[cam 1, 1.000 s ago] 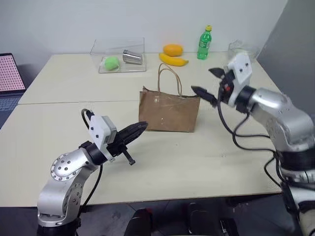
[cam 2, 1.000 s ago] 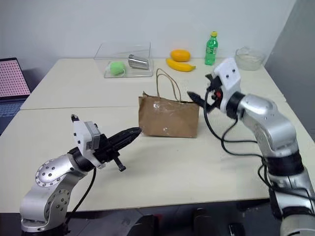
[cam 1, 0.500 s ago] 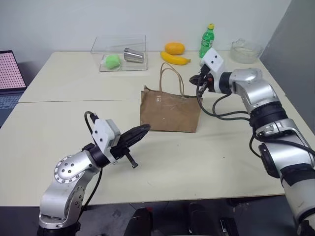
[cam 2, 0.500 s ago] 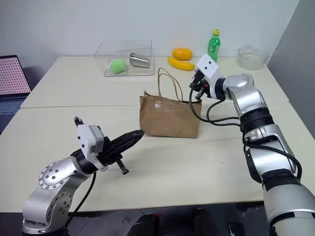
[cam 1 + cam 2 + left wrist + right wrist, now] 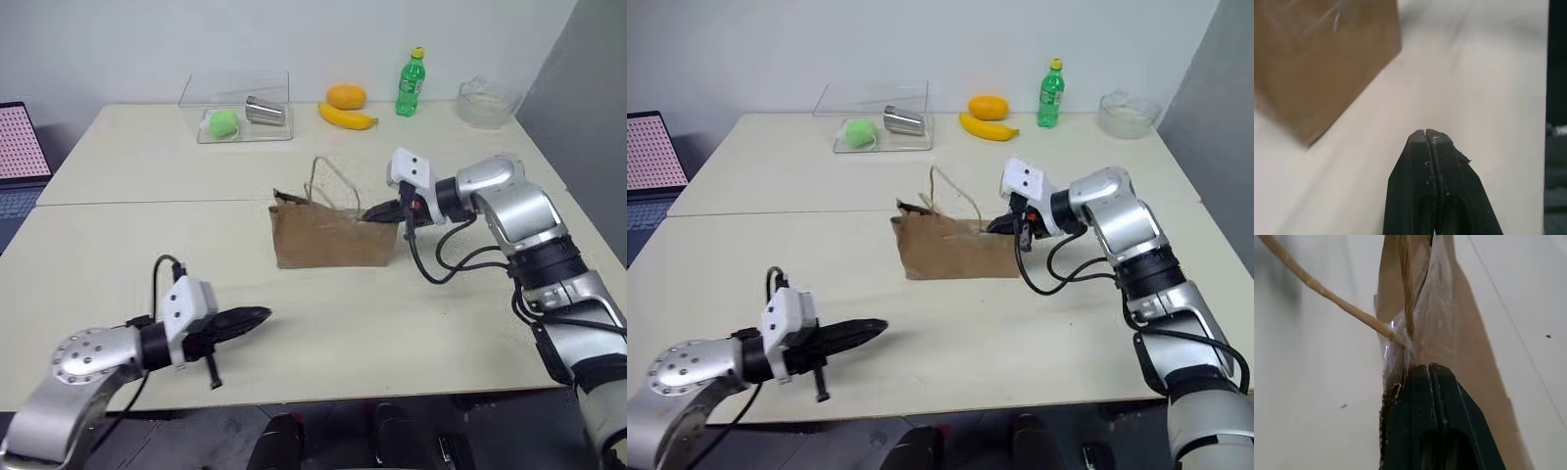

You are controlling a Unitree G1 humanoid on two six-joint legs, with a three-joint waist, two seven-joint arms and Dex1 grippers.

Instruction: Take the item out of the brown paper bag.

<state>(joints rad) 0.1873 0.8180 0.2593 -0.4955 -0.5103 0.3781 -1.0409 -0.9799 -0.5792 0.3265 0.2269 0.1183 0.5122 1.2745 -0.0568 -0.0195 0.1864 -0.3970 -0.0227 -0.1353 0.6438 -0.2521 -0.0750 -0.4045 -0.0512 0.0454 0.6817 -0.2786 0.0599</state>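
Back of my table (image 5: pixel 118 162) there's a clear tray (image 5: pixel 235 108) with a green ball (image 5: pixel 222 123) and metal cup (image 5: pixel 264 111), then an orange (image 5: pixel 345 96), banana (image 5: pixel 347 117), green soda bottle (image 5: pixel 409 83), glass bowl (image 5: pixel 485 103). Laptop (image 5: pixel 20 147) far left.

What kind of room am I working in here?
Probably an office or lab test space, not a kitchen: plain pale tables pushed together against a bare wall, a laptop at the left edge, and staged props like the clear bin.

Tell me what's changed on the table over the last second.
The right tool swung in from beside the brown paper bag, closed, and now pinches the bag's top edge at its right end, pressing it lower. The left tool, shut throughout, drew back toward the table's near edge. The green bottle, banana and clear box stayed put.
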